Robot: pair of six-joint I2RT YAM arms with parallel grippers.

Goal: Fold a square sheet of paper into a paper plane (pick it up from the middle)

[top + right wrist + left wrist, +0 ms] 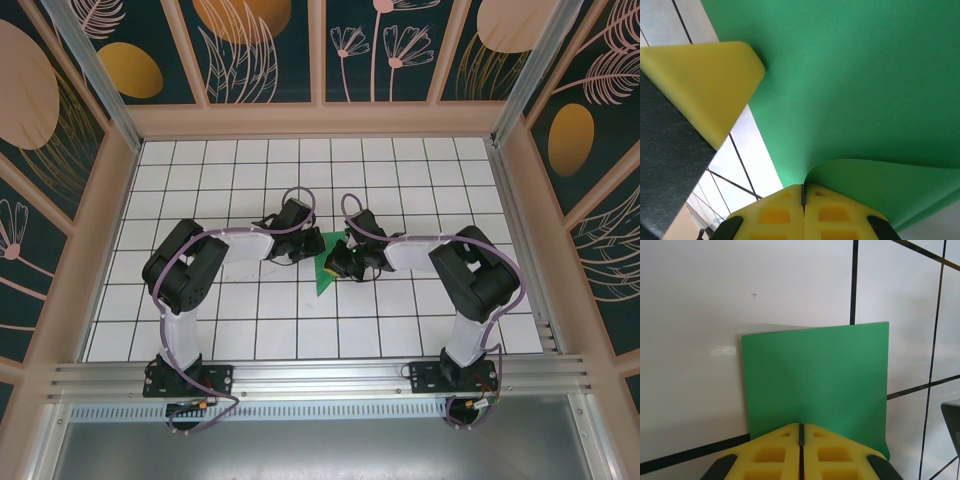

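The square sheet of paper is plain green and lies on the white grid table between my two grippers. In the left wrist view the sheet spreads flat ahead and runs under my left gripper. That gripper is shut, its yellow tips resting on the paper. In the right wrist view my right gripper is shut on an edge of the sheet. A flap curls up and over from its jaws. From above, the left gripper and right gripper stand close together at the paper.
A yellow finger of the left gripper stands close by in the right wrist view, its tip against the green surface. The table is ringed by wooden walls. The arm bases sit on the rail at the near edge.
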